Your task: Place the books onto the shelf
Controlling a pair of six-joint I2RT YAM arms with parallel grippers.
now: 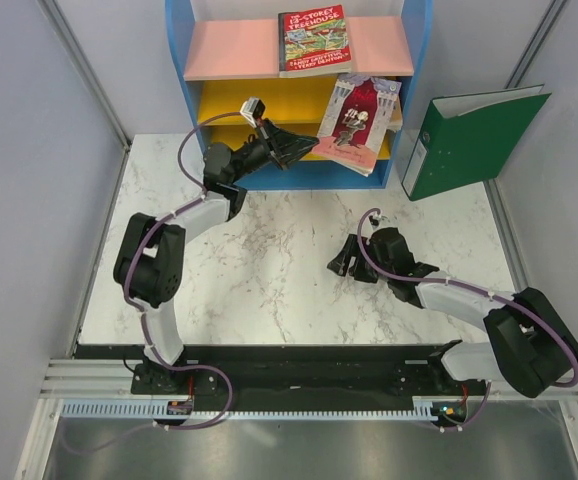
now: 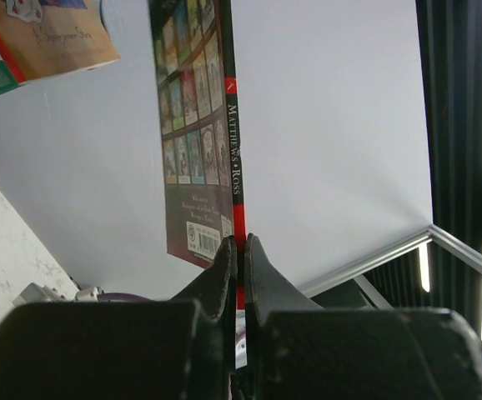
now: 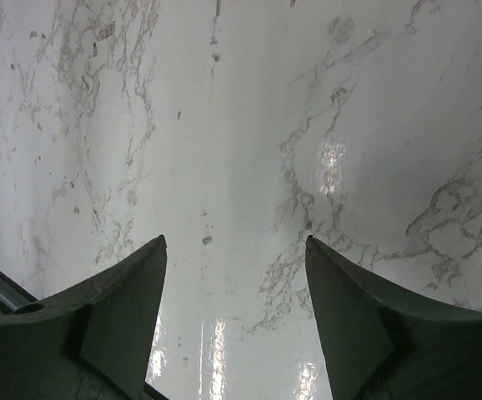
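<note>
Currently left claw (image 2: 239,243) clamps a thin paperback (image 2: 198,125) by its spine edge, lettered Matthews · Ross, up at the shelf (image 1: 176,70), yellow boards. Treehouse book (image 1: 312,40) lies on the pink top board. Right claw (image 3: 234,250) spread wide, holding nothing, over marble counter (image 3: 224,100).

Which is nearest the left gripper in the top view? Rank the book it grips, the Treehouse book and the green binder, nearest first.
1. gripped book: clamped in the left gripper, at the front of the shelf.
2. Treehouse book: lying on the shelf's top tier, beyond the gripper.
3. green binder: standing to the right of the shelf, farthest.
</note>
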